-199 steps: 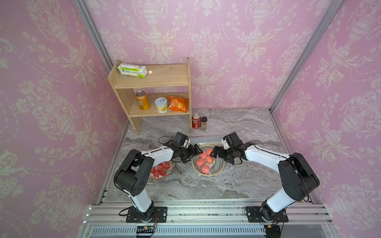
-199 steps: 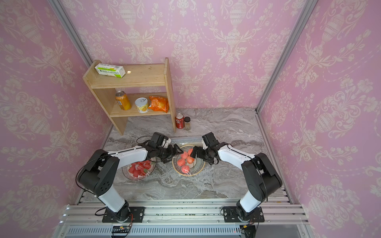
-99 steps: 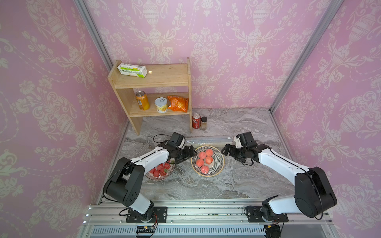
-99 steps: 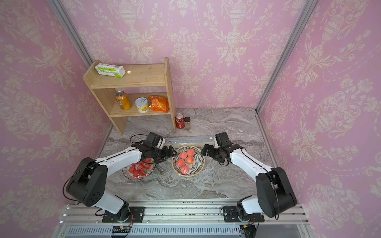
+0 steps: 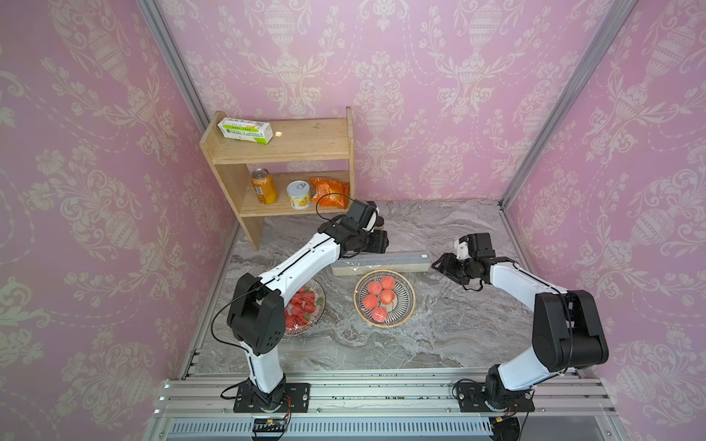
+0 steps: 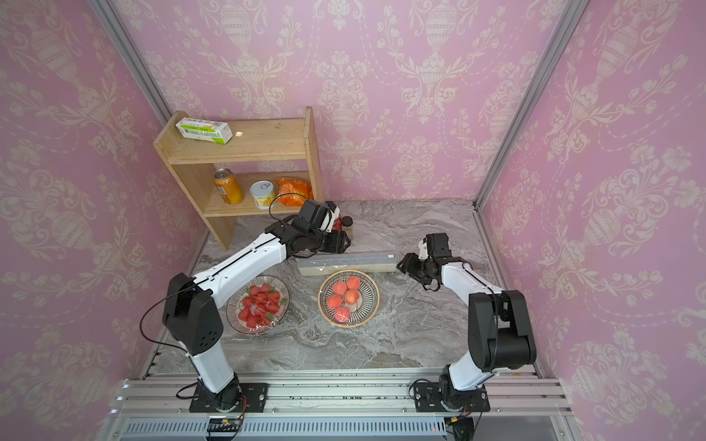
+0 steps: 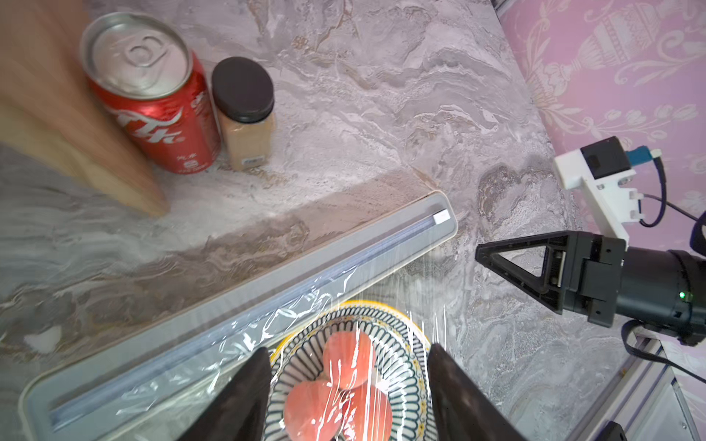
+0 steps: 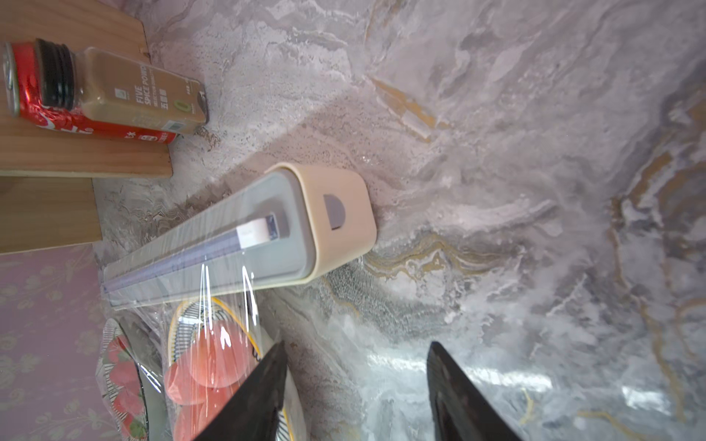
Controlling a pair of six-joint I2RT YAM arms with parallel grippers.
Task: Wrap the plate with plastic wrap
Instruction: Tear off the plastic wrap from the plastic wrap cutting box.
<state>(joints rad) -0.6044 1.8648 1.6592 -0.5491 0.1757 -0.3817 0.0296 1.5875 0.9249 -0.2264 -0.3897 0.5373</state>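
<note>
Hovering with the left end effector (image 7: 347,347) raised over the long narrow cream box with a grey translucent top (image 5: 382,262) — jaws apart, gripping nothing, the fruit visible through the gap. Holding the right end effector (image 8: 357,343) just off the box's right-hand end, likewise spread and empty, not touching it. Draped over the round yellow-rimmed, black-striped plate (image 5: 410,301) of pink peaches: thin clear glossy plastic wrap (image 7: 298,313), wrinkled, reaching back onto the box's grey top. Set on the grey marbled counter (image 5: 439,336), box just behind plate — touching or apart, cannot tell. Off to the plate's left, a round striped dish of red fruit chunks (image 6: 282,294). Behind the box, a red cola can (image 7: 153,114) right beside a dark-lidded spice jar (image 7: 244,114).
</note>
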